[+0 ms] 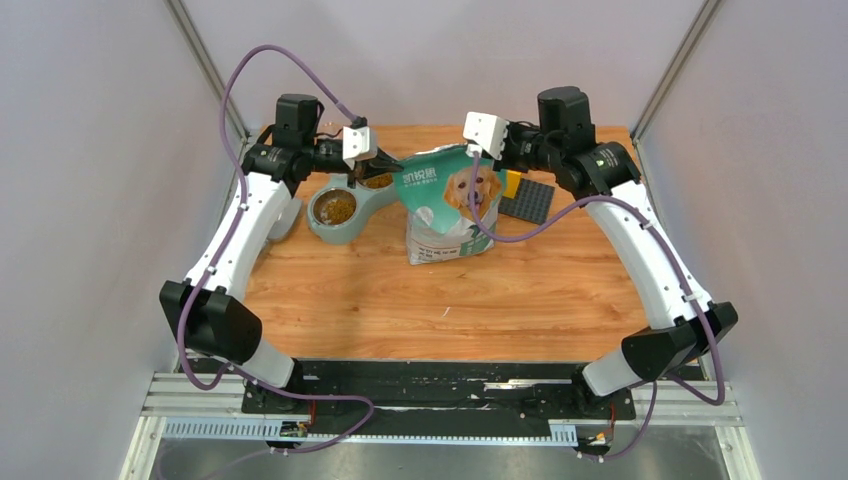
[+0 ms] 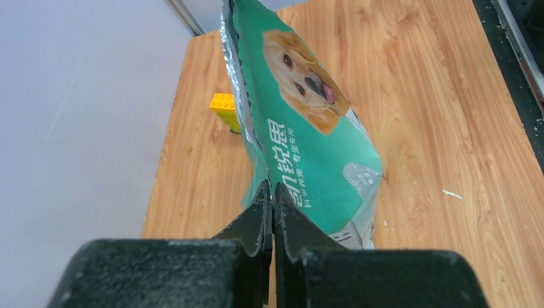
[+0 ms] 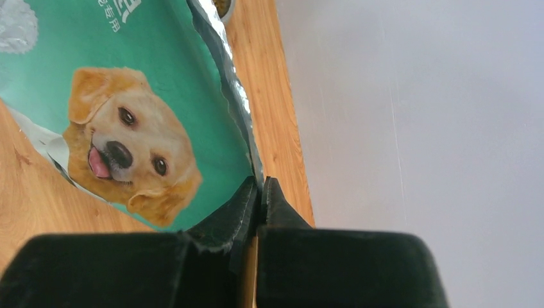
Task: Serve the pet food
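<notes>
While the left gripper (image 2: 272,200) and right gripper (image 3: 262,192) clamp closed on top corners of the bag (image 1: 447,205), pet food (image 1: 337,208) sits in the bowl (image 1: 340,236) alongside; a slipping foil edge could drop the bag and scatter its contents.

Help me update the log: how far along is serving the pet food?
Looks done: pet food already lies in the double bowl. In hand: the left gripper and right gripper are each shut on a top corner of the opened bag, which stands on the table beside the bowl. Left: probably only letting go of the bag and pulling back, unless more is to be poured. I cannot tell which.
</notes>
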You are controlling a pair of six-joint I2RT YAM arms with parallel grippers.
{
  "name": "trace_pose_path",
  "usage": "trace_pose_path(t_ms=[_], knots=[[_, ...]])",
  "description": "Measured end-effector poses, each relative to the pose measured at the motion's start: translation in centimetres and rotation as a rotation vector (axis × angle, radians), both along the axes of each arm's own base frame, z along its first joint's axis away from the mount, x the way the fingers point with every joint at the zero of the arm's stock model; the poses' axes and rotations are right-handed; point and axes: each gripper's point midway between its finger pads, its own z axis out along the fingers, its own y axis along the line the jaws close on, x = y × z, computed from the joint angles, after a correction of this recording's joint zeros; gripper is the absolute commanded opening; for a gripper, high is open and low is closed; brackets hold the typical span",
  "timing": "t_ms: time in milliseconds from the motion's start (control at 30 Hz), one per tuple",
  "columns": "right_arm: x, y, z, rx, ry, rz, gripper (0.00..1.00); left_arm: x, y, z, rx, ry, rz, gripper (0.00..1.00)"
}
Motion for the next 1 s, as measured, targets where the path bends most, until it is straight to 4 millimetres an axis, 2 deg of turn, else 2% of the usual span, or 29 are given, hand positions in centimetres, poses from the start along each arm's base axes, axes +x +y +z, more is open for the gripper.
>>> trace_pose_path(t_ms=[200, 267, 333, 367, 400, 433, 467, 500, 567, 667, 833, 900, 967, 1000], knots=[[0.0, -1.8, 0.3, 0.0, -0.002, -0.041, 0.0, -0.2, 0.0, 0.0, -0.004, 0.011, -0.008, 0.0], [0.4, -4.0, 0.5, -0.019, -0.01, -0.111, 0.0, -0.2, 0.3, -0.2, -0.003, 0.035, 0.003, 0.0], [1.0, -7.2, 1.2, -0.032, -0.033, -0.214, 0.0, -0.1, 0.9, -0.4, -0.004, 0.059, 0.019, 0.08], [1.2, -8.5, 1.5, -0.034, -0.042, -0.256, 0.0, 0.0, 1.1, -0.4, -0.005, 0.071, 0.028, 0.25], [1.2, -9.6, 1.8, -0.033, -0.049, -0.288, 0.0, 0.1, 1.2, -0.4, -0.007, 0.076, 0.033, 0.34], [1.1, -10.1, 2.1, -0.028, -0.053, -0.308, 0.01, 0.1, 1.3, -0.3, -0.009, 0.087, 0.039, 0.52], [0.8, -10.2, 2.4, -0.017, -0.057, -0.315, 0.05, 0.2, 1.4, -0.2, -0.012, 0.092, 0.046, 0.61], [0.6, -10.2, 2.6, -0.003, -0.059, -0.32, 0.09, 0.4, 1.5, -0.1, -0.017, 0.096, 0.058, 0.83], [0.2, -10.0, 2.8, 0.032, -0.052, -0.331, 0.22, 0.9, 1.9, 0.3, -0.025, 0.097, 0.097, 0.97], [0.2, -9.8, 3.1, 0.104, -0.043, -0.362, 0.42, 1.1, 2.5, 0.7, -0.029, 0.084, 0.162, 1.0], [0.9, -10.8, 3.1, 0.226, -0.065, -0.463, 0.49, 0.9, 4.0, 1.7, -0.037, 0.038, 0.309, 1.0], [1.3, -11.3, 3.8, 0.294, -0.083, -0.514, 0.5, 1.2, 5.2, 2.1, -0.055, 0.038, 0.431, 0.98], [1.8, -11.8, 4.8, 0.363, -0.102, -0.567, 0.52, 1.9, 7.2, 2.5, -0.094, 0.092, 0.624, 1.0], [2.3, -12.7, 5.8, 0.448, -0.121, -0.633, 0.53, 2.3, 8.2, 2.7, -0.111, 0.121, 0.71, 1.0]])
